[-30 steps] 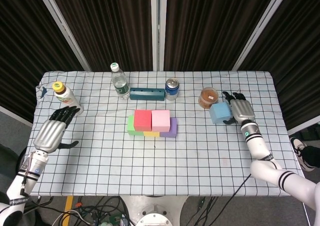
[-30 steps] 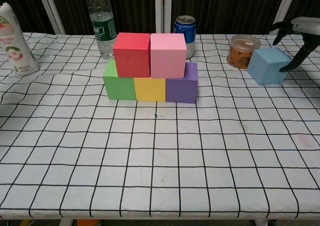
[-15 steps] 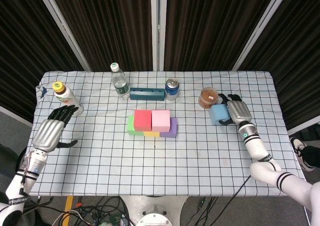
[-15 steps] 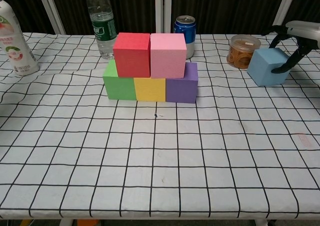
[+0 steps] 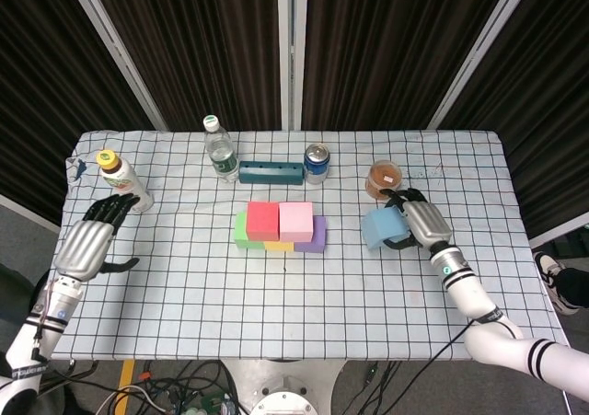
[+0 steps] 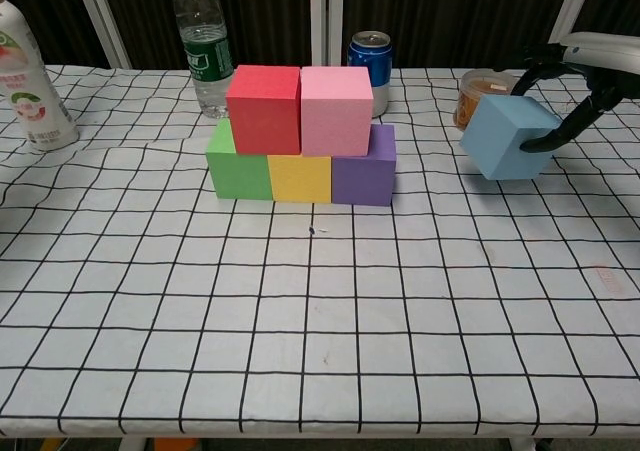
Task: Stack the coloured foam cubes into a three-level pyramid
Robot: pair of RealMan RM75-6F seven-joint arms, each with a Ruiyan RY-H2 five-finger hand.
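1. Dark curtains with pale metal uprights close off the back of the scene, and a worktop (image 5: 184, 295) under a white cloth with a black grid carries everything.
2. Only the head view shows the left hand (image 5: 92, 240). It hangs over the left edge of the worktop, holding nothing, fingers apart and pointing toward the far side.
3. Only the head view shows a dark teal block (image 5: 271, 171) lying along the far side between the water bottle (image 5: 219, 149) and the soda can (image 5: 316, 164). The chest view hides it behind the cubes.
4. Both views show the right hand (image 5: 416, 222) gripping the blue cube (image 6: 508, 136), fingers (image 6: 535, 59) wrapped over its top and far side. The chest view shows the cube tilted and lifted off the cloth, right of the stack and well apart from it.
5. Near the centre, the green cube (image 6: 236, 166), yellow cube (image 6: 300, 178) and purple cube (image 6: 364, 171) form a touching row. The red cube (image 6: 264, 108) and pink cube (image 6: 336, 109) sit side by side on top of them.
6. A clear tub (image 6: 478, 96) with a closed lid holds brownish rings, seen best in the chest view. It stands just behind the blue cube toward the far right.
7. A white drink bottle (image 5: 120, 178) with a yellow cap stands by the far left edge, close to the left hand.
8. Bare cloth runs along the whole near side, and between the stack and the blue cube.
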